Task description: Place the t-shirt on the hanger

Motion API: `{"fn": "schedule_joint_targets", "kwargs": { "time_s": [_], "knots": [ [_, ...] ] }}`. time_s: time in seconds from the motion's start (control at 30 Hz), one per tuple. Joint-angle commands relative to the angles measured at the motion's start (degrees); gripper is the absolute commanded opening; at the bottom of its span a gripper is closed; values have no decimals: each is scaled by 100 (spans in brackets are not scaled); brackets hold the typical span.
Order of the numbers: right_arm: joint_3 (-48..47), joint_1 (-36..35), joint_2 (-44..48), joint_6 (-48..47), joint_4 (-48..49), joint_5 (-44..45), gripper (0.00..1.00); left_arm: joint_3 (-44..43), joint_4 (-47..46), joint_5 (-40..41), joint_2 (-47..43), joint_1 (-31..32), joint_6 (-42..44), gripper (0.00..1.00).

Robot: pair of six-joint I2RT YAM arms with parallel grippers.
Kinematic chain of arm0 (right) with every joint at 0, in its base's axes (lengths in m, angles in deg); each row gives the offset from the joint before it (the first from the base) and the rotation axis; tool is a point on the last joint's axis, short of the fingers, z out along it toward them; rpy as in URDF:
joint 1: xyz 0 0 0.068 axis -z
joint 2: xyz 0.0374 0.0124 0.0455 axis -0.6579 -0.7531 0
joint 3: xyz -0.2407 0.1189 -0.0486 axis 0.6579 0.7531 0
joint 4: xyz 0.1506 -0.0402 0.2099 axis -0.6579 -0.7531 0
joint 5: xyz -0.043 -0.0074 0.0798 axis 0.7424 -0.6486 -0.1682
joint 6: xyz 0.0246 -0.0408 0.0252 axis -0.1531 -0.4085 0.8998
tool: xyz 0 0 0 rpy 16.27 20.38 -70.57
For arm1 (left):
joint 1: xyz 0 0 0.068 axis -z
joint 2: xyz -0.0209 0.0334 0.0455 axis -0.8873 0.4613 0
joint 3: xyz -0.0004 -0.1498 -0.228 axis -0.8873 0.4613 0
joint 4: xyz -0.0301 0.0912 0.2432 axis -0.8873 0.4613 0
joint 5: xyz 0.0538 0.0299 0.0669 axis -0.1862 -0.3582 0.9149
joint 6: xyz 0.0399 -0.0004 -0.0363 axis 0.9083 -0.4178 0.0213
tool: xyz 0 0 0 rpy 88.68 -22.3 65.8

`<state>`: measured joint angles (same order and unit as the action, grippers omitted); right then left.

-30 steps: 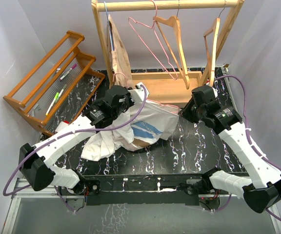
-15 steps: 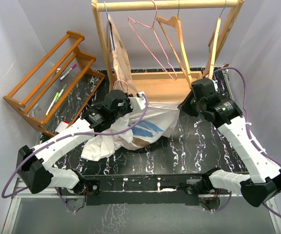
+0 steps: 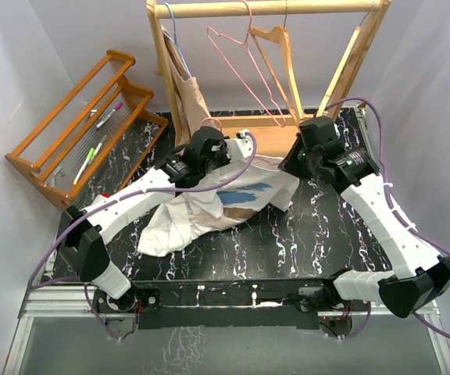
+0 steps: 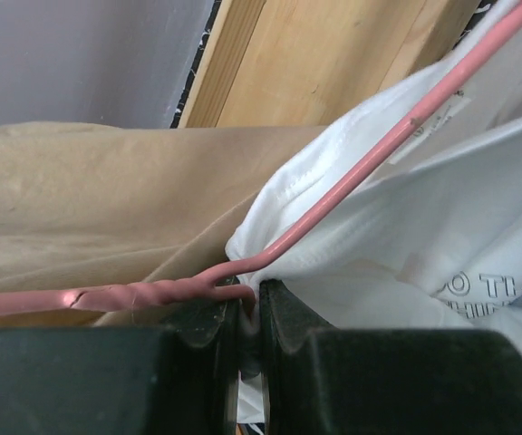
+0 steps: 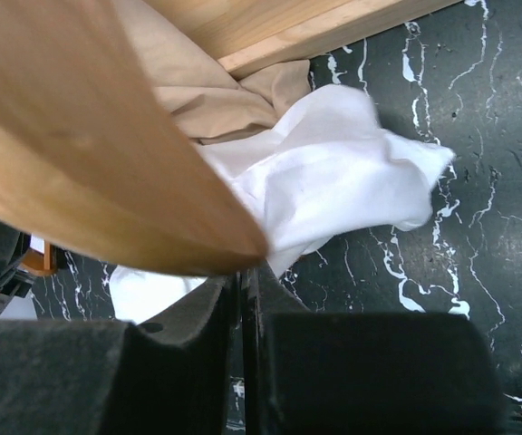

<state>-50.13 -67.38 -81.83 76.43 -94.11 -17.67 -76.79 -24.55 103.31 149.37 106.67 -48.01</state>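
The white t-shirt (image 3: 186, 223) with its blue print hangs stretched between my two grippers, its lower part resting on the black marbled table (image 3: 319, 234). The thin pink hanger (image 4: 352, 177) runs out through the shirt's collar in the left wrist view. My left gripper (image 3: 216, 148) is shut on the hanger's twisted neck together with collar cloth (image 4: 248, 308), beside the beige garment (image 4: 107, 208). My right gripper (image 3: 294, 162) is shut at the shirt's far edge (image 5: 333, 172); white cloth reaches its tips (image 5: 247, 272), partly hidden by a blurred wooden hanger (image 5: 89, 154).
A wooden clothes rack (image 3: 272, 9) stands at the back with a beige garment (image 3: 190, 98) on a blue hanger, a second pink wire hanger (image 3: 244, 74) and light-wood hangers (image 3: 287, 70). The rack's base board (image 3: 264, 141) lies behind the grippers. A wooden shelf with pens (image 3: 92, 129) stands at left.
The left gripper has moved to the right and the right one towards the rack, the right one rising and the left one sinking, taking the shirt and hanger with them. The shirt is less stretched and more of it is off the table.
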Motion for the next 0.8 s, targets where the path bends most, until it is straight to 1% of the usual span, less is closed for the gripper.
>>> {"fn": "schedule_joint_targets", "kwargs": {
  "time_s": [0.0, 0.1, 0.23, 0.33, 0.47, 0.6, 0.77],
  "knots": [
    [-210, -158, -32, -80, 544, -19, 8, -546, 368, -229, -79, 95, -411, 0],
    [-290, -225, -109, -67, 637, 43, 8, -583, 738, -336, -95, 164, -423, 0],
    [-583, -224, -203, -125, 661, 195, 8, -280, 1028, -525, -320, 173, -368, 0],
    [-929, -224, -332, -223, 617, 268, 8, -74, 1106, -521, -433, 188, -391, 0],
    [-1417, -224, -488, -325, 526, 312, 8, -23, 1054, -496, -470, 200, -399, 0],
    [-1632, -224, -619, -407, 503, 173, 8, -147, 959, -518, -379, 198, -403, 0],
    [-1359, -285, -656, -445, 674, -228, 8, -827, 985, -684, -65, 200, -762, 0]
  ]
}}
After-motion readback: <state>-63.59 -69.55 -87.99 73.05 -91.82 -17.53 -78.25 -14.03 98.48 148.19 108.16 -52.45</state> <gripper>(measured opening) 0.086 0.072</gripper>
